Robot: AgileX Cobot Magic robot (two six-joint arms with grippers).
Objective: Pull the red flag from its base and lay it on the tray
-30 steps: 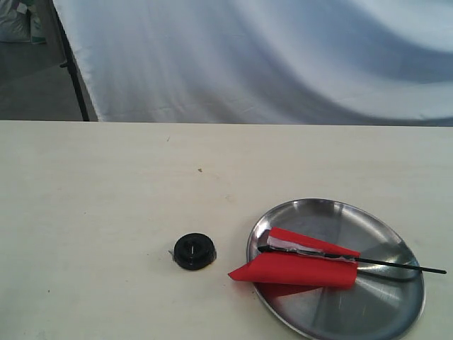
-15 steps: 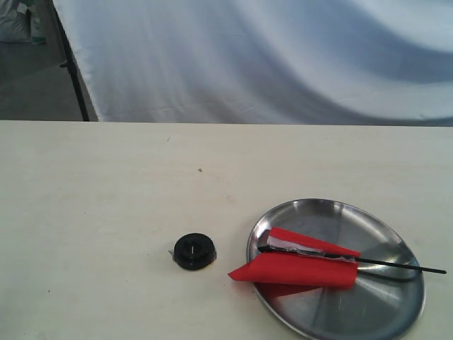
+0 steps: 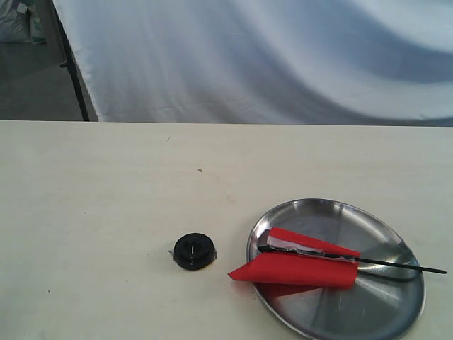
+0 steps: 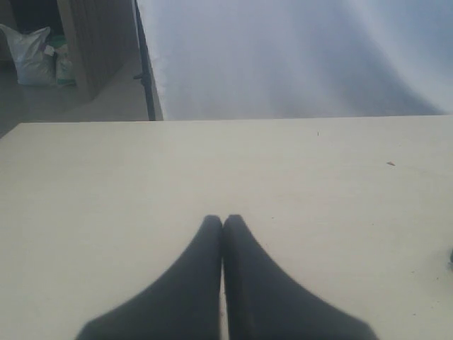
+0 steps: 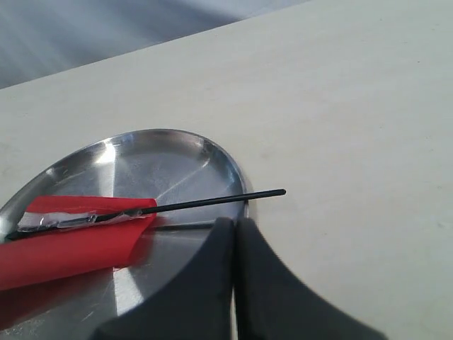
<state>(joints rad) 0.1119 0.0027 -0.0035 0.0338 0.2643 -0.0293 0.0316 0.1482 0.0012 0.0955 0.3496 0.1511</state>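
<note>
The red flag (image 3: pixel 297 265) lies flat on the shiny steel tray (image 3: pixel 368 312) at the front right of the table; its thin black pole sticks out past the tray's right rim. The small black round base (image 3: pixel 195 251) stands alone on the table just left of the tray. Neither gripper shows in the exterior view. In the right wrist view my right gripper (image 5: pixel 235 222) is shut and empty, hovering over the tray (image 5: pixel 163 159) rim close to the flag (image 5: pixel 67 244) pole. My left gripper (image 4: pixel 223 219) is shut and empty over bare tabletop.
A pale wooden table (image 3: pixel 106 184) carries everything. A white cloth backdrop (image 3: pixel 269 57) hangs behind its far edge, with a dark stand pole (image 3: pixel 71 64) at the back left. Bags (image 4: pixel 32 53) lie on the floor beyond.
</note>
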